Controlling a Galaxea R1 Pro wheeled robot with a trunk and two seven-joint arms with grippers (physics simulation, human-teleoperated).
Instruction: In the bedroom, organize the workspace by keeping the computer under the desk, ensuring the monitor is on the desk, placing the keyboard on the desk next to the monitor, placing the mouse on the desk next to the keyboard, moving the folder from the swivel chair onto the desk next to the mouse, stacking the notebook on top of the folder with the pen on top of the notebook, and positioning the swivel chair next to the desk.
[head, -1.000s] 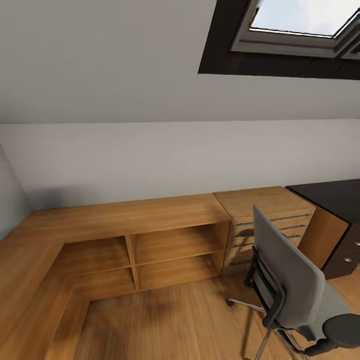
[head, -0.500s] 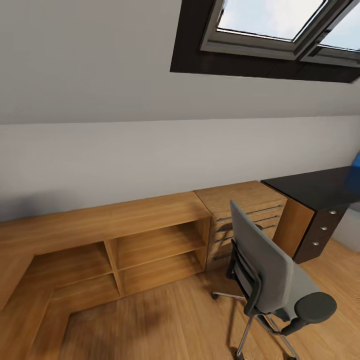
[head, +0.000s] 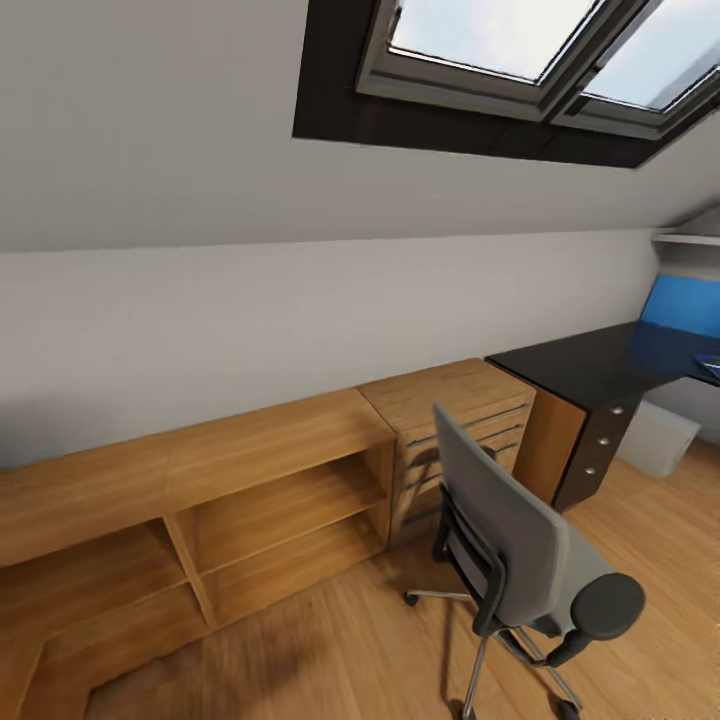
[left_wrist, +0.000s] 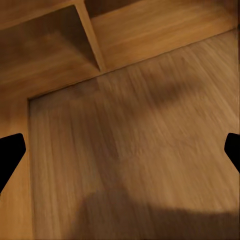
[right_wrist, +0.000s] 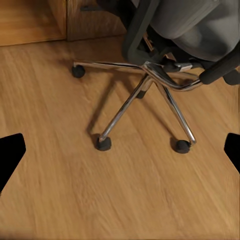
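Right hand (right_wrist: 120, 150), fingers apart, above swivel chair (right_wrist: 165, 40) base.

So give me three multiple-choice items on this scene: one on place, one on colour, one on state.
1. Where is the chair?
A. On the floor by the wood drawer unit
B. Under the desk
C. On the shelf

2. What colour is the desk top?
A. White
B. Black
C. Red

3. What state is the right hand in?
A. Shut on the chair
B. Shut on a pen
C. Open

Key: A, its casters rest on the floor beside the unit; B, glossy black top; C, its fingers stand wide apart with nothing between.
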